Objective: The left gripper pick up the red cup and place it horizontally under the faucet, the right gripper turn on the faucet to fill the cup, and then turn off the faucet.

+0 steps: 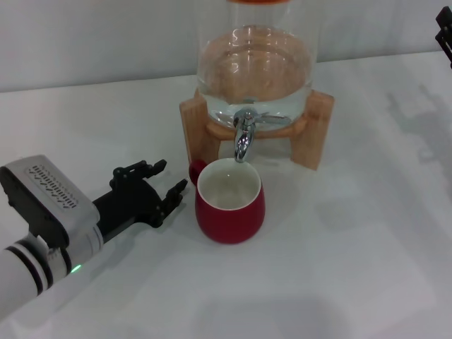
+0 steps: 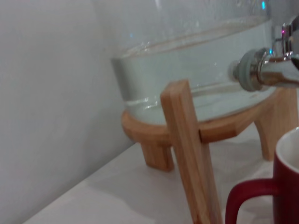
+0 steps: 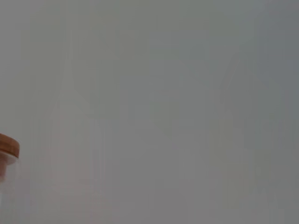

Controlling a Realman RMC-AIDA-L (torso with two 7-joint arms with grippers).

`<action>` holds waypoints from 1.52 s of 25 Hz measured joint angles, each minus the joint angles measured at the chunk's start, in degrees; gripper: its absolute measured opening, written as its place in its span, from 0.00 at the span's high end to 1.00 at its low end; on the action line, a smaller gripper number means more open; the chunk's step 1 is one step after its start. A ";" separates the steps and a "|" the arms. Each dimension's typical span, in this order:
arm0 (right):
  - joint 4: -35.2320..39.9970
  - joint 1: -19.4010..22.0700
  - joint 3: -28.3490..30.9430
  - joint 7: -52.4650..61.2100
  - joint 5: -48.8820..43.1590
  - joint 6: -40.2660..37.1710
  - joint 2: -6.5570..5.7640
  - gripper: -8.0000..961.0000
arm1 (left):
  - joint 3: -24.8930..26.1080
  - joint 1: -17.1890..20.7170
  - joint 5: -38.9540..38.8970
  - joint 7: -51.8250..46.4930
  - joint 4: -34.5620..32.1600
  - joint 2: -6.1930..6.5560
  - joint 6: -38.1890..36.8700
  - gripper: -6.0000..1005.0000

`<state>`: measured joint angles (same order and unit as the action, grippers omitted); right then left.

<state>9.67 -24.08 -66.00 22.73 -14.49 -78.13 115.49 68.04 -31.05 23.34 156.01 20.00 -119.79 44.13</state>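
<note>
The red cup (image 1: 230, 203) stands upright on the white table, directly beneath the chrome faucet (image 1: 244, 138), whose spout ends just above the cup's white inside. The cup's small handle (image 1: 195, 170) points toward my left gripper (image 1: 167, 181). That gripper is open, just left of the cup, with its fingertips close to the handle and nothing between them. In the left wrist view the cup's handle (image 2: 247, 198) and the faucet (image 2: 273, 70) show close by. Only a black tip of my right gripper (image 1: 445, 35) shows at the far right edge, well away from the faucet.
The glass dispenser (image 1: 254, 67) holds water and sits in a wooden stand (image 1: 194, 131) at the back centre. A wall rises behind it. The dispenser's orange-brown lid (image 3: 7, 147) shows in the right wrist view. The white table (image 1: 339, 268) stretches in front and to the right.
</note>
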 joint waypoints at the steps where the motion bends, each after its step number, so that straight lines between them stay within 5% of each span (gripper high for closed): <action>1: 0.00 0.05 0.00 0.01 0.00 0.00 0.00 0.25 | 0.04 0.32 0.00 0.02 0.10 0.00 -0.38 0.51; 12: -0.20 0.44 0.00 0.03 -0.01 -0.02 0.00 0.25 | 6.54 5.44 -0.58 4.93 1.28 0.09 -3.63 0.51; 24: -0.34 0.01 0.18 0.03 -0.01 0.04 0.00 0.25 | 13.09 6.26 -0.18 5.84 1.43 0.37 -2.24 0.51; 38: -0.58 0.12 -1.18 0.47 -0.48 0.06 0.00 0.25 | 32.80 12.16 -6.25 5.84 -0.23 0.15 20.32 0.51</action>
<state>9.09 -23.96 -67.19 23.20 -14.97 -78.07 115.48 100.84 -18.89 17.08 161.85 19.78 -119.64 64.46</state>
